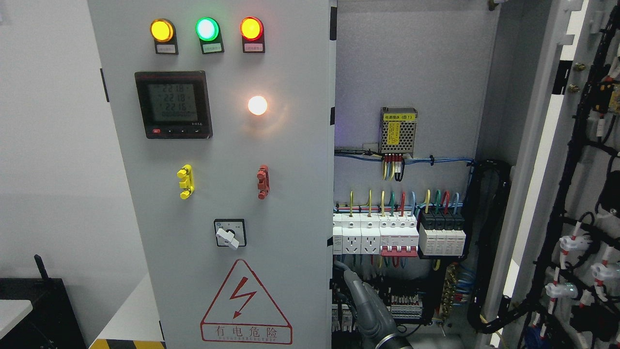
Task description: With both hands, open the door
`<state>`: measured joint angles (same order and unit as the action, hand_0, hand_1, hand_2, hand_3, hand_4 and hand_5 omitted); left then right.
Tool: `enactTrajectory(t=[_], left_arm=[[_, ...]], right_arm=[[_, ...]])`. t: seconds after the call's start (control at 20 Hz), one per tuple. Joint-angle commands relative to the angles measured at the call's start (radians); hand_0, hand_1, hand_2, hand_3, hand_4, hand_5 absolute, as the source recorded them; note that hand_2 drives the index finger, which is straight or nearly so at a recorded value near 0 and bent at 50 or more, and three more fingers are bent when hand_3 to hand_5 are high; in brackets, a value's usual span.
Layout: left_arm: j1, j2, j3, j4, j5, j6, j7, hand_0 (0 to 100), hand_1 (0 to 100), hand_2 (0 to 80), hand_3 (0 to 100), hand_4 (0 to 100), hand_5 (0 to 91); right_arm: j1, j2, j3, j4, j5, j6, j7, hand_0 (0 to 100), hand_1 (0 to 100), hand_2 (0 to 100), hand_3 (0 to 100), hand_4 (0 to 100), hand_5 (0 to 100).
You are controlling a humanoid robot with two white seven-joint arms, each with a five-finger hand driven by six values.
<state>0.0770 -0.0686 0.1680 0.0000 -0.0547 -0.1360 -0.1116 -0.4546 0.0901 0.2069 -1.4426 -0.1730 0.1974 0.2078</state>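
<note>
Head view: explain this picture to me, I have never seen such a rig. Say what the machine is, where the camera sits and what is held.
The camera sits on a humanoid robot's head and looks at an electrical cabinet. The cabinet's left door is shut; it carries four lit lamps, a digital meter, a rotary switch and a red warning triangle. The right door is open, showing breakers and coloured wires inside. The grey thing at the bottom is the right robot hand, close to the shut door's edge. I cannot tell whether it holds anything. The other arm is out of view.
</note>
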Motion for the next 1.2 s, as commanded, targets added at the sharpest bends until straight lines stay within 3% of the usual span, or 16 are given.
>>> enactTrajectory(t=[0.0,0.5,0.65,1.15], left_arm=[[0.0,0.0,-0.002,-0.025,0.001,0.0,0.0,0,0,0.0,0,0,0.0],[0.0,0.0,-0.002,-0.025,0.001,0.0,0.0,0,0,0.0,0,0,0.0],[0.0,0.0,-0.002,-0.026,0.001,0.0,0.0,0,0,0.0,0,0,0.0],[0.0,0.0,-0.002,-0.025,0.001,0.0,0.0,0,0,0.0,0,0,0.0]], right_arm=[[-0.004,-0.001,-0.023,0.014,0.0,0.002,0.028,38,0,0,0,0,0],[-0.022,-0.006,-0.038,0.053,-0.002,-0.003,0.041,38,0,0,0,0,0],[-0.024,-0.006,-0.038,0.053,-0.005,-0.001,0.084,38,0,0,0,0,0],[-0.036,-0.024,-0.05,0.068,-0.056,-0.003,0.093,38,0,0,0,0,0]])
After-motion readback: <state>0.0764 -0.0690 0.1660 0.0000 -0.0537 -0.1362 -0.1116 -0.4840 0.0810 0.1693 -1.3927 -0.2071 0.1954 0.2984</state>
